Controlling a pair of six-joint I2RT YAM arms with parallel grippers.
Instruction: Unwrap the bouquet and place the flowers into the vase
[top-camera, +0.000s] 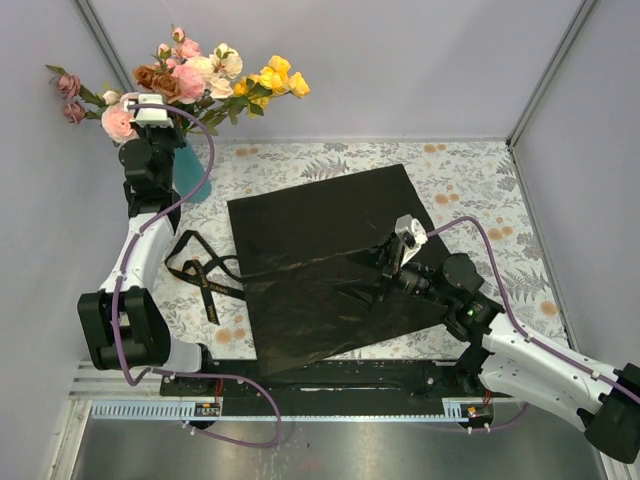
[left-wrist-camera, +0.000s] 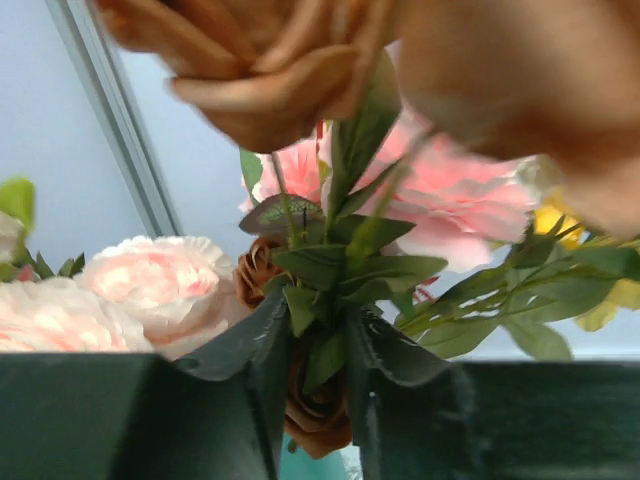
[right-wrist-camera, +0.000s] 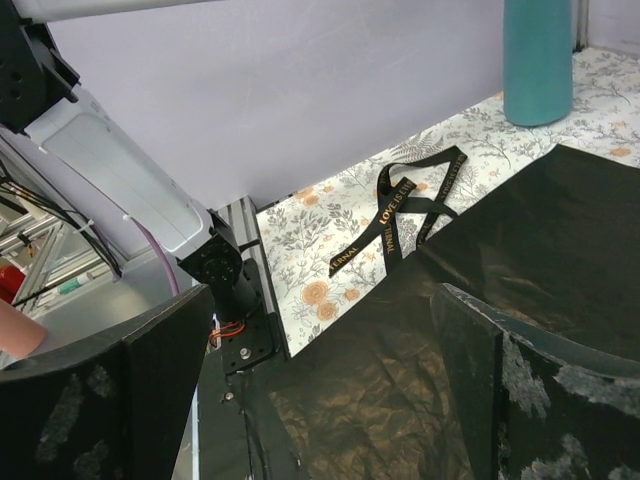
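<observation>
Rose heads of the flowers (left-wrist-camera: 250, 70) crowd the left wrist view, stems apparently down in the vase (top-camera: 192, 172); left pincer (left-wrist-camera: 315, 335) narrowly brackets them, grip unclear; right pincer (right-wrist-camera: 320, 300) gapes empty above the black paper (top-camera: 320, 250); placing looks nearly finished; next, a clean release without tipping the vase.

Overhead and low right-wrist views share the vase (top-camera: 192, 178) (right-wrist-camera: 538, 60); left-wrist crowds flowers (left-wrist-camera: 150, 280).

The only lettering stands on the black ribbon (right-wrist-camera: 388, 215) lying on the floral tablecloth (right-wrist-camera: 320, 290): gold capitals running along its length, which seem to read "LOVE IS ETERNAL" (the last word is small and creased). In the top view the same print is illegible.
</observation>
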